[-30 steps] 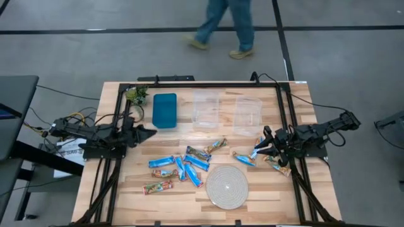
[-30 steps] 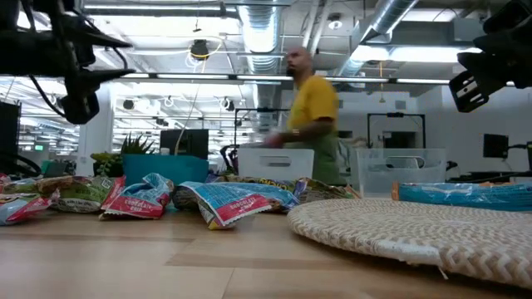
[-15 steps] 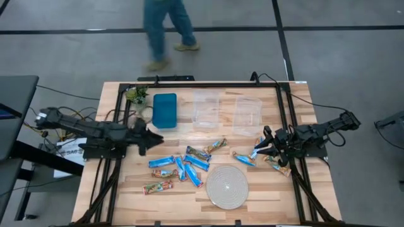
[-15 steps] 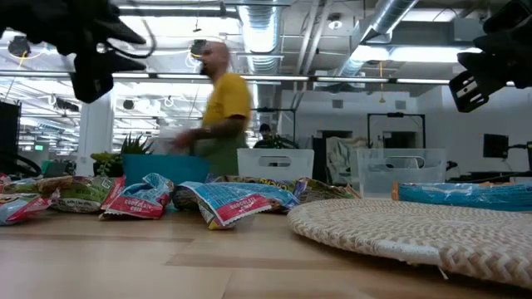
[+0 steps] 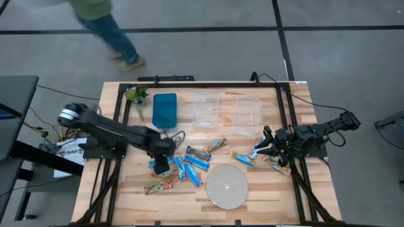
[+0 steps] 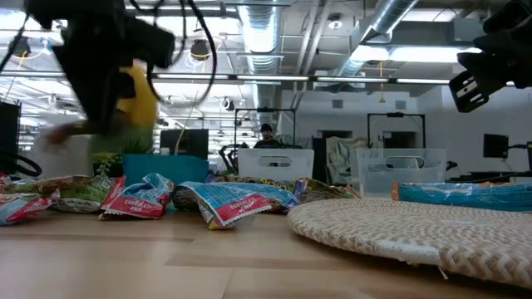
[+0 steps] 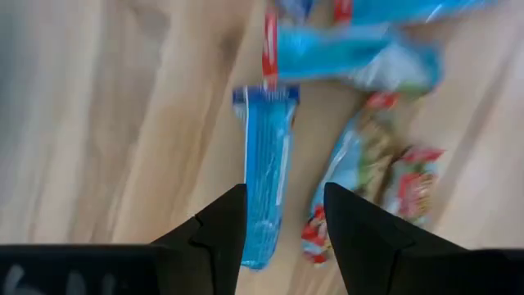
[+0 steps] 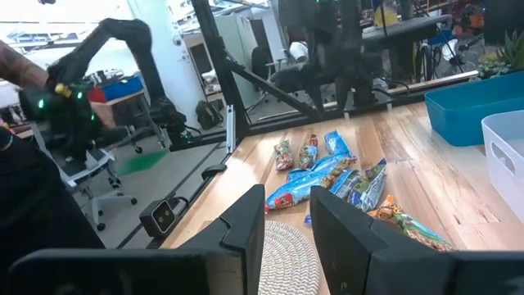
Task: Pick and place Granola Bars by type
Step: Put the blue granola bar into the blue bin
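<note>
Granola bars lie scattered on the table between the arms: bright blue ones, red-green-brown ones and tan-gold ones, all flat on the wood. My left gripper is open and points down above the cluster's left end. In the left wrist view its fingers stand on either side of one blue bar. My right gripper is open and waits near the table's right edge, beside a few bars. In the low view it is high up.
A teal bin and two clear bins stand along the far side. A white woven disc lies near the near edge, right of the cluster. A small plant sits at the far-left corner. A person walks beyond the table.
My left arm has swung from the table's left edge toward the middle, and its gripper has tipped downward over the left end of the bar cluster. The bars have not moved. The person beyond the table has walked toward the left.
</note>
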Controlling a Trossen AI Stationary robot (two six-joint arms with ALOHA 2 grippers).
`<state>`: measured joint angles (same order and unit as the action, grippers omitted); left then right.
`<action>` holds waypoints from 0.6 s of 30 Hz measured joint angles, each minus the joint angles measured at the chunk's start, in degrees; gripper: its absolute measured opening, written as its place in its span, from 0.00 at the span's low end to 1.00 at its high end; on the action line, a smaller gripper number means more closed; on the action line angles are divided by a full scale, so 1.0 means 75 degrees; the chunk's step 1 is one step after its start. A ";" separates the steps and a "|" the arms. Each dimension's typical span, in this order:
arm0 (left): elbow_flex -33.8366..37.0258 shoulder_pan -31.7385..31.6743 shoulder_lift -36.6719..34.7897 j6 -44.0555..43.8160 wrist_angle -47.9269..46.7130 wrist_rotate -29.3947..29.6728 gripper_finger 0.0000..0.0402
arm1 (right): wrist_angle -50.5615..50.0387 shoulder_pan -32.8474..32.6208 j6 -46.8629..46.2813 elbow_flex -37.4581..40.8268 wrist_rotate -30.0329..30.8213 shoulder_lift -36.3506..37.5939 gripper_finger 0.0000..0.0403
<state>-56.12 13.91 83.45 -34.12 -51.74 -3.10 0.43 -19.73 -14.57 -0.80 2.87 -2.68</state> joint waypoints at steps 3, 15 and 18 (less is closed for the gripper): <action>-0.0070 0.0071 0.0783 0.0084 -0.0175 -0.0014 0.39 | 0.0000 -0.0003 0.0000 0.0000 0.0000 0.0001 0.23; -0.0041 0.0277 0.2227 0.0383 0.0486 0.0378 0.39 | 0.0000 0.0000 -0.0003 0.0000 0.0000 0.0000 0.23; -0.0041 0.0344 0.2231 0.0255 0.0512 0.0515 0.37 | 0.0000 0.0000 -0.0001 0.0000 0.0000 0.0000 0.23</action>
<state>-56.42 16.49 100.18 -32.21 -47.90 0.76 0.43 -19.73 -14.57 -0.80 2.87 -2.68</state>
